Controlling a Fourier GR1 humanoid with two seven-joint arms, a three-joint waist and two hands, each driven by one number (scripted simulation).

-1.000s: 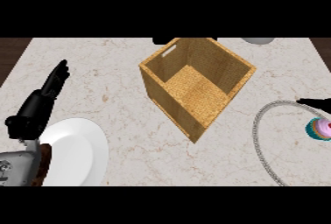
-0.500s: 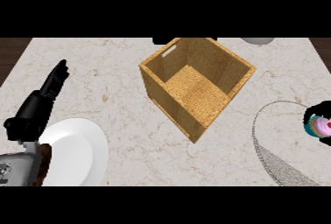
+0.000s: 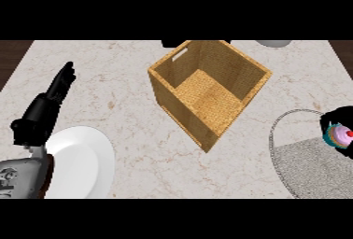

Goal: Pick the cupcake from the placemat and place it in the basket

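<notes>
The cupcake (image 3: 341, 135), with pink frosting and a teal wrapper, sits at the view's right edge over the grey round placemat (image 3: 303, 163). My right hand (image 3: 333, 122) is curled round it from above and the left; most of the hand is cut off by the edge. The open wicker basket (image 3: 207, 91) stands tilted in the middle of the counter, left of the placemat. My left hand (image 3: 45, 109) rests open at the far left, fingers straight and pointing away, far from the basket.
A white plate (image 3: 79, 161) lies at the lower left beside my left forearm. A grey round object (image 3: 274, 43) and a small black one (image 3: 171, 43) sit at the counter's far edge behind the basket. Marble counter (image 3: 124, 93) lies between plate and basket.
My right hand has come further into view and its fingers have curled round the cupcake. The cupcake has barely shifted. The left hand and basket are still.
</notes>
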